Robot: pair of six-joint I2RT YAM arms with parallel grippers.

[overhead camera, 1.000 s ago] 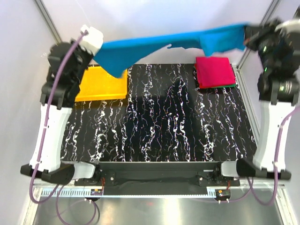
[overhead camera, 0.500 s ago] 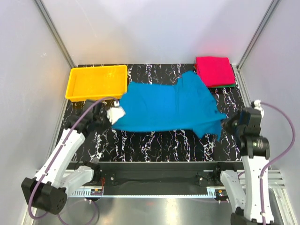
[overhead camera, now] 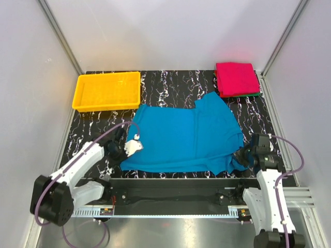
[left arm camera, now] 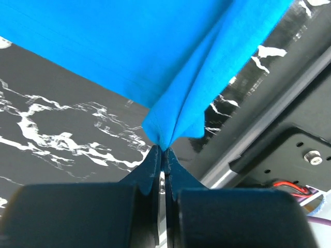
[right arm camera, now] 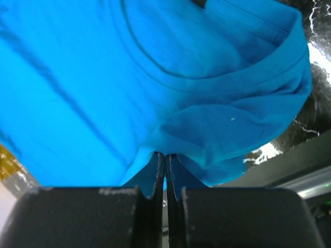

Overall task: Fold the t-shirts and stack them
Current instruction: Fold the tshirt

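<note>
The teal-blue t-shirt (overhead camera: pixel 181 137) lies spread on the black marbled table, its near edge by the table's front. My left gripper (overhead camera: pixel 129 150) is shut on the shirt's near-left corner; in the left wrist view the cloth (left arm camera: pixel 170 67) bunches into the closed fingertips (left arm camera: pixel 164 151). My right gripper (overhead camera: pixel 244 156) is shut on the shirt's near-right corner, where the cloth (right arm camera: pixel 170 77) folds over the closed fingertips (right arm camera: pixel 165 155). A folded magenta-pink shirt (overhead camera: pixel 237 78) lies on a folded dark green shirt (overhead camera: pixel 254 94) at the back right; only a green edge shows.
A yellow plastic tray (overhead camera: pixel 107 92) stands at the back left. The table's front edge and black metal rail (left arm camera: pixel 269 139) are close under both grippers. White walls and metal posts enclose the sides and back.
Both grippers swung the teal-blue shirt from high at the back down and toward the near edge. It now lies spread on the table, with both corners still held.
</note>
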